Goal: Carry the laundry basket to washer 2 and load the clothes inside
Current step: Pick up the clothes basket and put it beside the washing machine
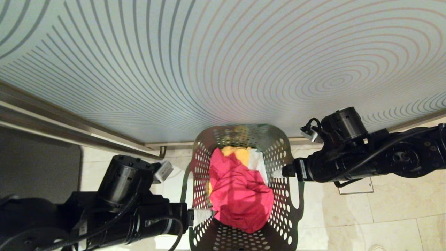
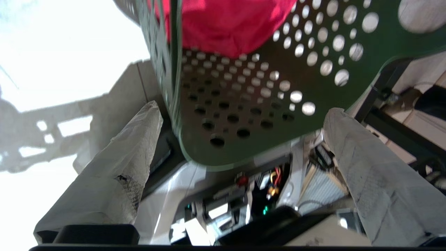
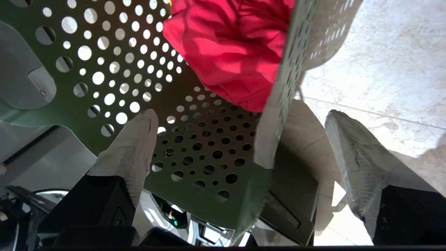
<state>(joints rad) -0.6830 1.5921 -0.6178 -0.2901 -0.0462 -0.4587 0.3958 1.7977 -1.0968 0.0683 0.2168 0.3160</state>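
The laundry basket (image 1: 244, 195) stands on the pale tiled floor (image 1: 383, 209) directly in front of me, between my two arms, its long axis running away from me toward the frosted wall panel (image 1: 223, 69). The clothes (image 1: 240, 195) lie heaped inside: a bright pink-red garment on top, an orange-yellow one and a white one showing at the far end.

My left gripper (image 1: 204, 215) reaches steeply down from the left at the near part of the basket's side wall; its jaws stand wide apart and grip nothing, with the wall's edge between its wrapped fingers (image 2: 118, 164). My right gripper (image 1: 285, 171) comes steeply down from the right, further along the opposite wall, likewise spread open, straddling that rim without pinching it. Both are about equally near.

As I judge it, the next move is to close on both walls together. Washer 2 is not in sight
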